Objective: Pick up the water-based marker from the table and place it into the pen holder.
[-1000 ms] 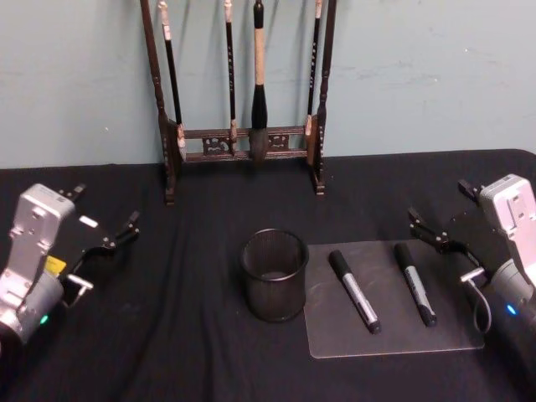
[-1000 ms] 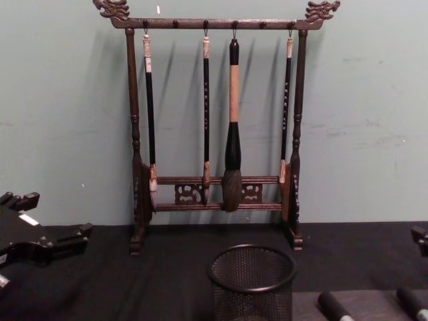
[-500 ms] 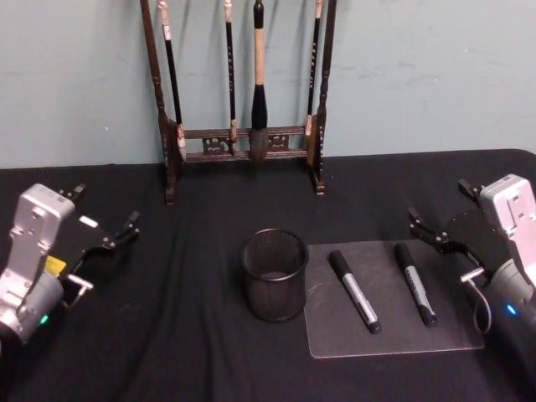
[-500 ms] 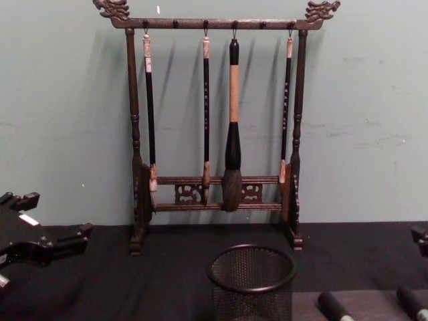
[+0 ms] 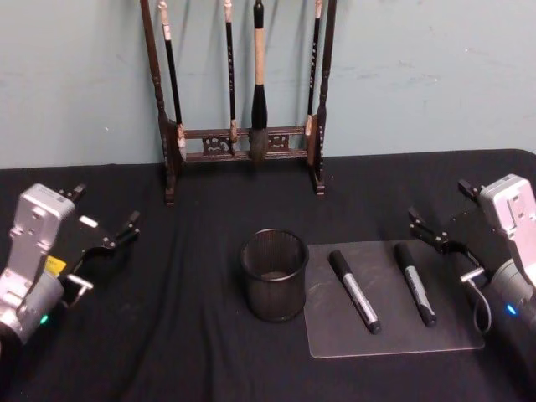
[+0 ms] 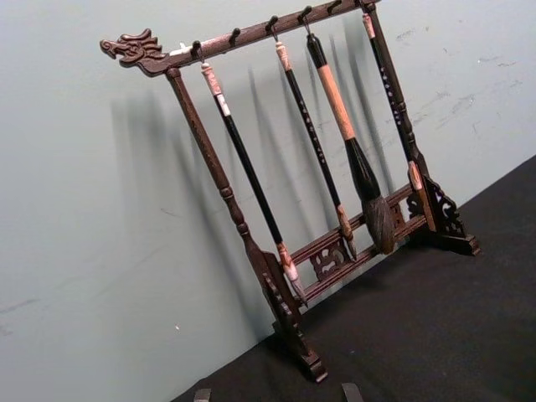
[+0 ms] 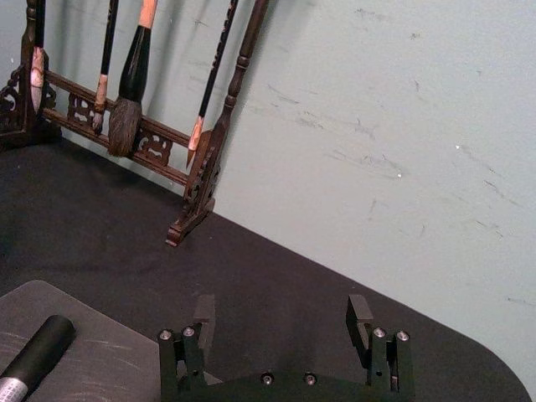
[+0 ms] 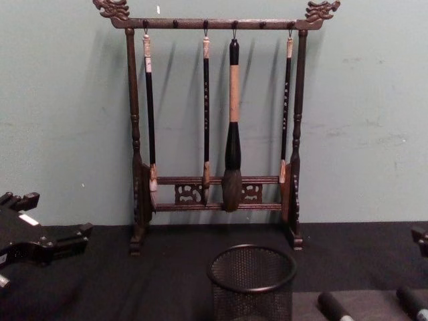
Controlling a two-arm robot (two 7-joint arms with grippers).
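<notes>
Two black water-based markers lie on a clear mat (image 5: 394, 337) on the black table: one (image 5: 354, 291) near the mat's middle, the other (image 5: 415, 283) to its right. The pen holder (image 5: 274, 275), a short black mesh cup, stands just left of the mat and looks empty; it also shows in the chest view (image 8: 252, 281). My right gripper (image 5: 442, 208) hovers open beyond the mat's right edge, apart from the markers; its wrist view shows spread fingers (image 7: 358, 314) and one marker's end (image 7: 38, 356). My left gripper (image 5: 105, 209) hovers open at the far left.
A tall dark wooden brush rack (image 5: 243, 100) with several hanging brushes stands at the back of the table against the green wall, behind the pen holder. Black cloth lies bare between the left gripper and the cup.
</notes>
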